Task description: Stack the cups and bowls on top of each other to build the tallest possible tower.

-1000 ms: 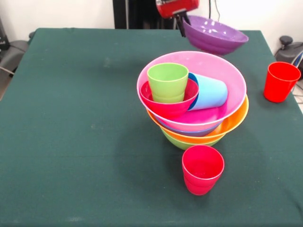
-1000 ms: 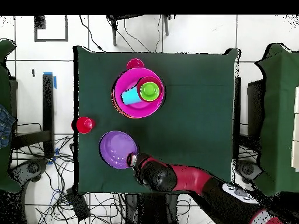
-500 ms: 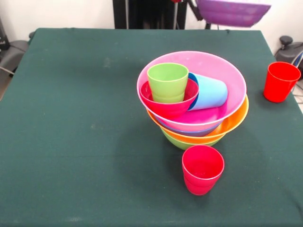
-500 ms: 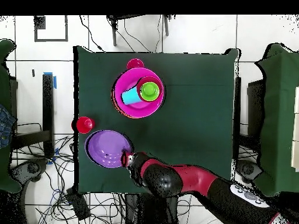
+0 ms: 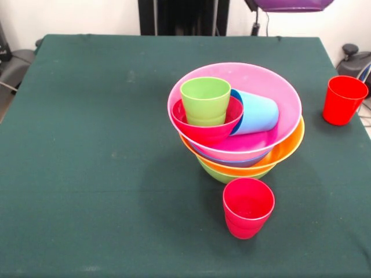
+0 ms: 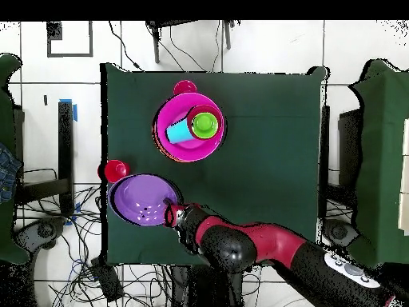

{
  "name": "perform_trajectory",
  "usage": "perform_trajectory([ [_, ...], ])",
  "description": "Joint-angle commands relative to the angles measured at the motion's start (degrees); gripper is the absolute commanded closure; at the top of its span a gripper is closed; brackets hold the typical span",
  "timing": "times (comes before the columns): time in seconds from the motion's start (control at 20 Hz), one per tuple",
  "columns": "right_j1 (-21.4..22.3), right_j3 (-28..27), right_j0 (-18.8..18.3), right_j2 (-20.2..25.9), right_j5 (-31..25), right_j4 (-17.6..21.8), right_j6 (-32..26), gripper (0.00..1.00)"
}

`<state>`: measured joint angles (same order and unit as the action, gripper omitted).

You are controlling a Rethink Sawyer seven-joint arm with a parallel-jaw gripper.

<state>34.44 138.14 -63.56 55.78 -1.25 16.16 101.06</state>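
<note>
Front view, left to right. Dark green felt-like table cloth, matte, bare over the left half of frame.

Centre: tower of nested glossy plastic bowls, rims showing lime green at the bottom, then orange, blue, and the wide pink bowl on top. Inside the pink bowl, left side: small glossy red bowl holding an upright lime green tapered cup, smooth, handleless. Just right of it, a sky blue plastic cup lies tilted on its side, touching the red bowl.

Lower centre: red plastic tumbler upright on the cloth, just in front of the tower.

Top right edge: underside of a glossy purple plastic bowl, lifted off the table, mostly cut off by the frame.

Right edge: second red tumbler upright, well apart from the tower.

Overhead view: purple bowl sits lower left of frame, the red and black arm's gripper at its rim on the right side, fingers clamped on that rim.
</note>
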Motion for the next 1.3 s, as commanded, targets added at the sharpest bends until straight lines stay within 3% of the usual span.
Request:
perform_trajectory([
  [0.05, -2.08, -3.64, -3.62, 0.25, -7.6, 0.25, 2.11, 1.0],
  [0.4, -1.11, -7.83, -7.57, -3.74, -14.67, -0.18, -0.32, 1.0],
  [0.6, 2.41, -11.38, -5.64, -9.08, -19.48, 1.36, -1.04, 1.0],
  [0.8, 3.78, -12.64, -4.57, -9.89, -21.14, 0.5, 0.81, 1.0],
  [1.1, 3.31, -14.65, -3.01, -11.24, -21.61, -1.77, 4.24, 1.0],
  [1.3, 1.86, -16.63, -2.32, -12.12, -23.91, -1.48, 2.8, 1.0],
])
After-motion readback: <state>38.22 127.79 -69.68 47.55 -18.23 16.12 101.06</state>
